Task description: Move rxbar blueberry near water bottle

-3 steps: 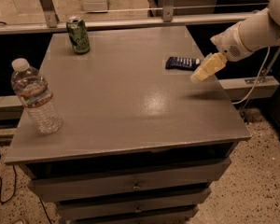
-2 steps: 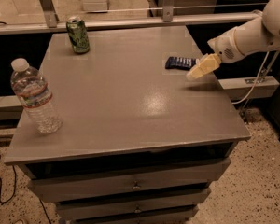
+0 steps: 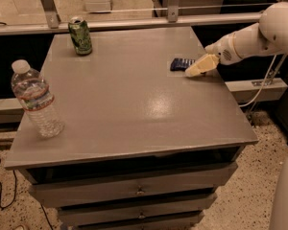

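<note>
End effector (image 3: 194, 69), grip state impossible to tell, just beside flat dark-navy rxbar blueberry (image 3: 180, 63) with pale markings.

White arm (image 3: 259, 37) reaches in from the right, jaws low, angled down-left

On the table (image 3: 134, 109), the water bottle (image 3: 36, 99) stands near the front left edge and the can (image 3: 80, 36) at the back left. The rxbar blueberry (image 3: 179, 63) lies toward the right edge, well apart from both, with the gripper (image 3: 192, 71) at its right end.
</note>
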